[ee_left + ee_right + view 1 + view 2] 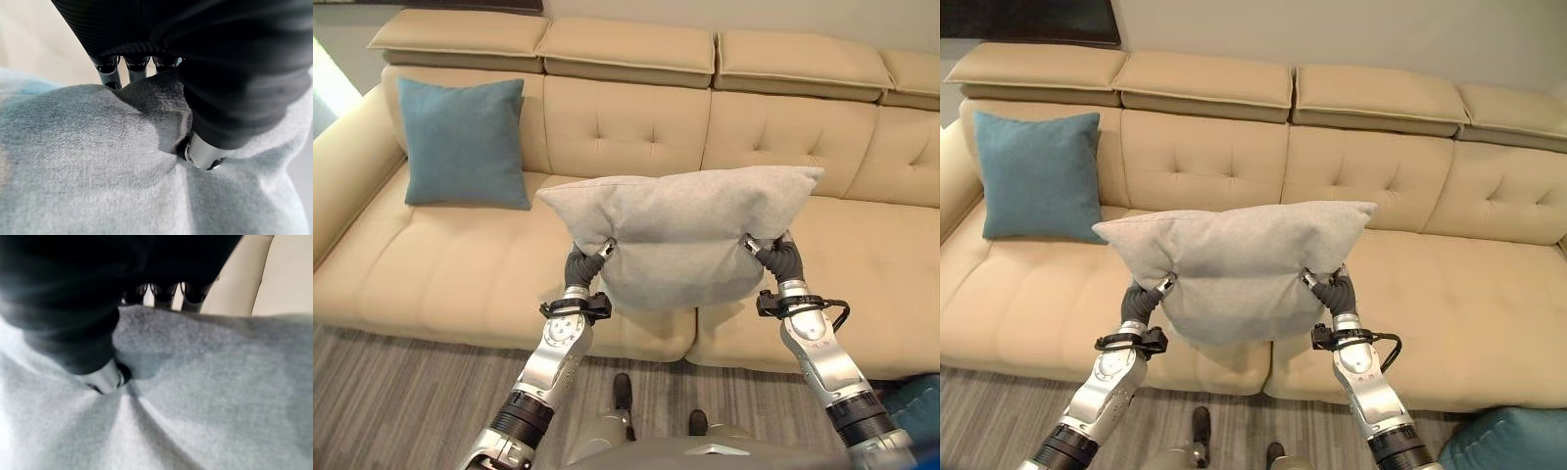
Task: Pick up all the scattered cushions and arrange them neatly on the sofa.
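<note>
Grey cushion [680, 235]: soft woven fabric, held up in the air between both hands, above the front edge of the sofa seat, its top edge stretched wide and its lower part sagging between the wrists
Left hand [590, 257]: clamped on the cushion's lower left part; fingers [109, 73] went over the far side of a fold while the thumb [201, 152] dug into the near side, and the fabric bunched up between them
Right hand [773, 252]: pinching the lower right part the same way; fingers [164, 294] sank behind a ridge of cloth, thumb [106, 379] pressed in on the near face, creases fanning out from it
Cushion against fingers: cloth dented under the thumb tips on both sides, with the metal of the tips still showing
Blue cushion [463, 141]: well apart from the left fingers, off beyond them toward the sofa's left end, propped upright against the backrest near the armrest
Sofa [862, 255]: cream, button-tufted back, headrest pads along the top; its seat lay past and below both sets of fingers, not touching the grey cushion as far as could be seen
Floor [401, 392]: grey striped carpet under the arms
</note>
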You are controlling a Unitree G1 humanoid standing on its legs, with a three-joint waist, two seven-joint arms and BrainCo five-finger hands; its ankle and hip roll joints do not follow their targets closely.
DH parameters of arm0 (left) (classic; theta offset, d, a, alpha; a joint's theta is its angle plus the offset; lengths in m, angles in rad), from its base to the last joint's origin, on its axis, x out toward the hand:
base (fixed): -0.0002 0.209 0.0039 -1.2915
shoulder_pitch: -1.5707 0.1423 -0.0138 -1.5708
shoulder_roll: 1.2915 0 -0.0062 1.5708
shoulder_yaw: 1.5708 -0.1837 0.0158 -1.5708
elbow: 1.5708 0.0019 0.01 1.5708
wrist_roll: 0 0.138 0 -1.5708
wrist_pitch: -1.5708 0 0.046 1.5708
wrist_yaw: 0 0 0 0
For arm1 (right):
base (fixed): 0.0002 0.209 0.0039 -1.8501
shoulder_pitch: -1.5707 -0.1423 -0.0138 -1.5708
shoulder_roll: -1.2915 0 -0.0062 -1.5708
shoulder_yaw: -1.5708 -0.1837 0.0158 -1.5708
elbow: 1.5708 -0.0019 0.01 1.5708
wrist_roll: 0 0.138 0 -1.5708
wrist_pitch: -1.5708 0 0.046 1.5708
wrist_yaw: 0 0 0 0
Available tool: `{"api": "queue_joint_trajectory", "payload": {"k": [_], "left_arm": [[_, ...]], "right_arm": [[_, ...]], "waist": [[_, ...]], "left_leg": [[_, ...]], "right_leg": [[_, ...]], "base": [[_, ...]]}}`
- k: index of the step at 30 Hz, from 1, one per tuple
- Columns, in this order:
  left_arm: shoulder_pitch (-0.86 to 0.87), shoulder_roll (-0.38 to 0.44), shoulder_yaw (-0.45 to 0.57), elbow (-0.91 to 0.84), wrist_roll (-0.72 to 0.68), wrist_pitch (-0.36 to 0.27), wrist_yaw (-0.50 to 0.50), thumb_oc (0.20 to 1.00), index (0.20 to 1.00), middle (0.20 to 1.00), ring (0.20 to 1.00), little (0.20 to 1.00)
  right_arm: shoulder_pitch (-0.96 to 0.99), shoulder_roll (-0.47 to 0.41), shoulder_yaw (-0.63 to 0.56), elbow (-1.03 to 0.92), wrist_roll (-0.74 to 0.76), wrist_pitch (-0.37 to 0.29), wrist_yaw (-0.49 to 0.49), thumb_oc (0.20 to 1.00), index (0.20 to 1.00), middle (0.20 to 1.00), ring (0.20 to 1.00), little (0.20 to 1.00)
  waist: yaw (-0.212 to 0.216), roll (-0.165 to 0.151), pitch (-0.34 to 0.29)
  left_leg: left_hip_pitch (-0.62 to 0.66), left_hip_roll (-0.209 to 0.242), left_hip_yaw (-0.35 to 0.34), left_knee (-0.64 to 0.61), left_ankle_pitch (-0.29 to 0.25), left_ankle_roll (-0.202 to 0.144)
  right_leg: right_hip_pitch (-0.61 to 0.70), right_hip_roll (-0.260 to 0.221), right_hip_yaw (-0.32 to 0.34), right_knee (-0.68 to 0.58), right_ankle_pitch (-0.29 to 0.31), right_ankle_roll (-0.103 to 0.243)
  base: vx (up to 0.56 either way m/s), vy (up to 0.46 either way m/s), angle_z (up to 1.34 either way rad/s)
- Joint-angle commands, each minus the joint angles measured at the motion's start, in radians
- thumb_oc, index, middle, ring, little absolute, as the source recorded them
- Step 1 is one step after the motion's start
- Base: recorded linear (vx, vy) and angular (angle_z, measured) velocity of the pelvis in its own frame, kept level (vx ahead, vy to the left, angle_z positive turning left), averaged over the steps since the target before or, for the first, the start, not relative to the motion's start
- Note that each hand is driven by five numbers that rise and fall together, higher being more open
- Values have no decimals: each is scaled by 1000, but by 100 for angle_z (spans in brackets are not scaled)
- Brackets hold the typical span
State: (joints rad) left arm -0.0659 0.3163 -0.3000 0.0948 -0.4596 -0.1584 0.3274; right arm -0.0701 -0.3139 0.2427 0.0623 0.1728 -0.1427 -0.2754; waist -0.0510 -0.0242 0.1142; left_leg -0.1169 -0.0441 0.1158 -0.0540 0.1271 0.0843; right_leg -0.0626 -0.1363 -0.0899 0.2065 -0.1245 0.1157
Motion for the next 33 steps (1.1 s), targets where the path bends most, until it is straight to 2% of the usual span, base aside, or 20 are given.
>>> {"api": "queue_joint_trajectory", "payload": {"k": [1, 3, 4, 5, 6, 7, 10, 17, 18, 19, 21, 22, 23, 25, 26, 27, 28, 29, 33], "left_arm": [[-73, 0, -8, -120, 48, -88, -47, 200, 200, 200, 200, 200], [-68, 4, 2, -127, 51, -93, -50, 200, 200, 200, 200, 200], [-68, 4, 2, -127, 51, -93, -50, 200, 200, 200, 200, 200], [-64, 2, 4, -131, 45, -100, -55, 200, 200, 200, 200, 200], [-63, 1, 5, -131, 42, -102, -56, 200, 200, 200, 200, 200], [-63, -1, 6, -130, 45, -104, -55, 200, 200, 200, 200, 200], [-64, -4, 10, -129, 45, -108, -56, 200, 200, 200, 200, 200], [-62, -16, 8, -121, 41, -115, -68, 200, 200, 200, 200, 200], [-76, -30, -5, -115, 28, -116, -73, 200, 200, 200, 200, 200], [-92, -36, -17, -108, 19, -114, -74, 200, 200, 200, 200, 200], [-93, -36, -17, -107, 19, -115, -74, 200, 200, 200, 200, 200], [-101, -44, -24, -101, 12, -113, -72, 200, 200, 200, 200, 200], [-103, -47, -24, -99, 10, -111, -74, 200, 200, 200, 200, 200], [-102, -48, -23, -98, 11, -105, -74, 200, 200, 200, 200, 200], [-94, -47, -21, -99, 15, -100, -76, 200, 200, 200, 200, 200], [-92, -45, -20, -98, 20, -95, -73, 200, 200, 200, 200, 200], [-91, -45, -15, -99, 26, -93, -61, 200, 200, 200, 200, 200], [-85, -47, -9, -104, 20, -95, -62, 200, 200, 200, 200, 200], [-71, -48, -1, -107, 23, -96, -61, 200, 200, 200, 200, 200]], "right_arm": [[-104, 35, 15, -97, 3, -107, 52, 200, 200, 200, 200, 200], [-112, 37, 21, -93, 0, -107, 56, 200, 200, 200, 200, 200], [-112, 37, 22, -93, 0, -107, 56, 200, 200, 200, 200, 200], [-126, 36, 30, -91, 4, -106, 64, 200, 200, 200, 200, 200], [-131, 35, 30, -92, 6, -108, 66, 200, 200, 200, 200, 200], [-145, 35, 37, -93, 8, -109, 64, 200, 200, 200, 200, 200], [-153, 33, 44, -95, 5, -108, 66, 200, 200, 200, 200, 200], [-147, 24, 43, -89, -9, -108, 69, 200, 200, 200, 200, 200], [-113, -3, 18, -100, -17, -111, 61, 200, 200, 200, 200, 200], [-98, -22, 2, -107, -18, -112, 53, 200, 200, 200, 200, 200], [-98, -22, 2, -108, -17, -111, 53, 200, 200, 200, 200, 200], [-89, -37, -7, -112, -11, -108, 47, 200, 200, 200, 200, 200], [-84, -41, -13, -112, -8, -107, 44, 200, 200, 200, 200, 200], [-79, -41, -17, -110, -6, -103, 42, 200, 200, 200, 200, 200], [-69, -41, -24, -110, -7, -102, 40, 200, 200, 200, 200, 200], [-67, -40, -27, -109, -9, -100, 36, 200, 200, 200, 200, 200], [-66, -39, -30, -104, -12, -99, 27, 200, 200, 200, 200, 200], [-67, -38, -33, -102, -9, -95, 27, 200, 200, 200, 200, 200], [-58, -33, -34, -104, -24, -97, 28, 200, 200, 200, 200, 200]], "waist": [[45, 1, -38], [52, 2, -39], [51, 2, -39], [51, 6, -38], [48, 6, -37], [44, 4, -32], [40, 5, -24], [32, 2, -29], [19, 0, -38], [8, -12, -30], [5, -11, -31], [2, -20, -20], [3, -20, -15], [4, -23, -14], [9, -26, -18], [12, -27, -22], [22, -21, -18], [24, -12, -23], [22, 4, -39]], "left_leg": [[61, 39, 1, 79, -172, -66], [81, 36, 17, 71, -185, -65], [82, 36, 16, 70, -185, -65], [102, 37, 28, 59, -195, -66], [108, 35, 29, 59, -199, -65], [127, 27, 33, 53, -210, -66], [144, 25, 37, 51, -218, -70], [161, 19, 25, 56, -232, -82], [150, 46, 16, 109, -250, -127], [99, 65, 15, 207, -251, -148], [89, 67, 11, 221, -257, -149], [42, 80, 15, 312, -253, -161], [18, 86, 9, 345, -247, -164], [-2, 88, 6, 344, -246, -159], [-17, 93, 2, 300, -231, -154], [-21, 96, -3, 263, -209, -154], [-55, 105, -19, 208, -156, -164], [-37, 107, -28, 159, -155, -164], [7, 99, -35, 113, -146, -161]], "right_leg": [[-37, 17, -8, 165, 56, 35], [-49, -9, -54, 132, 58, 36], [-47, -9, -55, 130, 58, 36], [-70, -10, -86, 74, 66, 30], [-84, -8, -91, 51, 77, 30], [-107, -13, -112, -19, 114, 33], [-113, -12, -138, -66, 141, 36], [-80, 2, -122, -112, 144, 32], [-19, 23, -131, -159, 124, 12], [5, 17, -149, -176, 117, -4], [4, 18, -153, -177, 117, -4], [27, 17, -161, -187, 105, -21], [36, 19, -166, -194, 99, -27], [47, 20, -170, -203, 95, -28], [59, 22, -172, -215, 94, -24], [68, 27, -170, -226, 93, -19], [87, 36, -163, -234, 83, -14], [85, 43, -154, -228, 76, -15], [94, 41, -142, -223, 68, -11]], "base": [[43, 77, -49], [77, 54, -42], [115, 5, -60], [113, -9, -53], [184, -42, -37], [111, -41, -9], [106, -65, -18], [98, -98, 3], [205, -374, 36], [201, -376, 68], [24, -92, 92], [23, -83, 41], [45, -97, 5], [57, -19, 16], [103, 7, 16], [168, 44, 19], [148, 76, 17], [109, 75, 19], [110, 99, -20]]}}
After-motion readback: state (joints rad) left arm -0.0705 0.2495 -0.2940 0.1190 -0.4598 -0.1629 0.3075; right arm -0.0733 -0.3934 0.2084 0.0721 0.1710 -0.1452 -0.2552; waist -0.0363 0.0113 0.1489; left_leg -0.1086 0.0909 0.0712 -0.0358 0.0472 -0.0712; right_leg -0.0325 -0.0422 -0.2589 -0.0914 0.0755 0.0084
